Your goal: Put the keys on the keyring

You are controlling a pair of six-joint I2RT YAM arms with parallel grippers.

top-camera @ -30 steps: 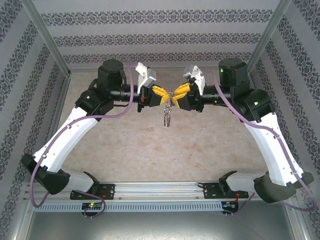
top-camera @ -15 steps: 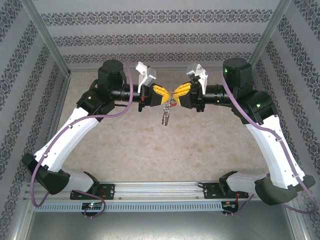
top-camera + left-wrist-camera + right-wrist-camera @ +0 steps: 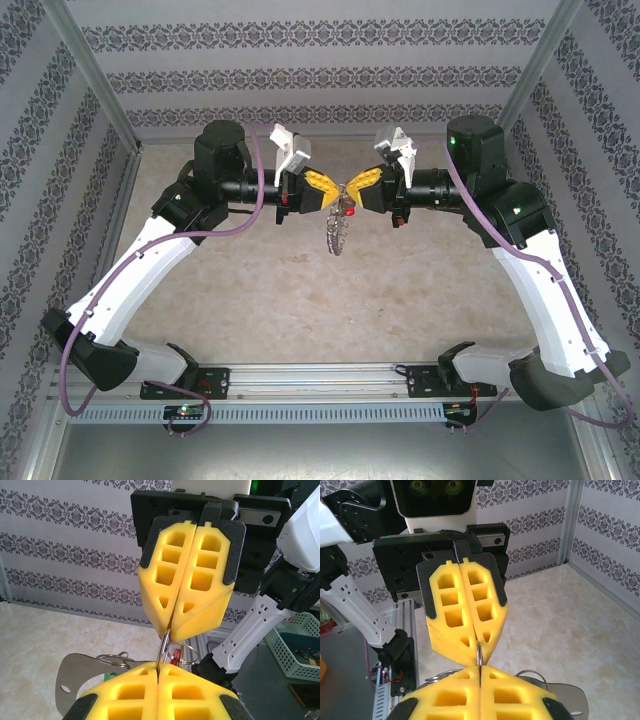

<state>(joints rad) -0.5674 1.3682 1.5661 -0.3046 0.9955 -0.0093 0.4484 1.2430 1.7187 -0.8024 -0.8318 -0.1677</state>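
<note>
My left pincer (image 3: pixel 335 193) is pinched shut on one thin wire of the keyring (image 3: pixel 335 235), and the bunch dangles just below my tips. The red-tagged key (image 3: pixel 175 656) hangs under them too (light, stiff, slippery, I judge; best gripped by its flat head). My right pincer (image 3: pixel 353 190), tip to tip with the left, clamps the same wire.

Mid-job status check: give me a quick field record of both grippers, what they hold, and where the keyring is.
left gripper: jaws shut on thin ring
right gripper: jaws shut on same thin ring, tip to tip with left
keyring: hangs below the tips, clear of table
red tag: beside the thin ring
key threaded: cannot tell
</note>
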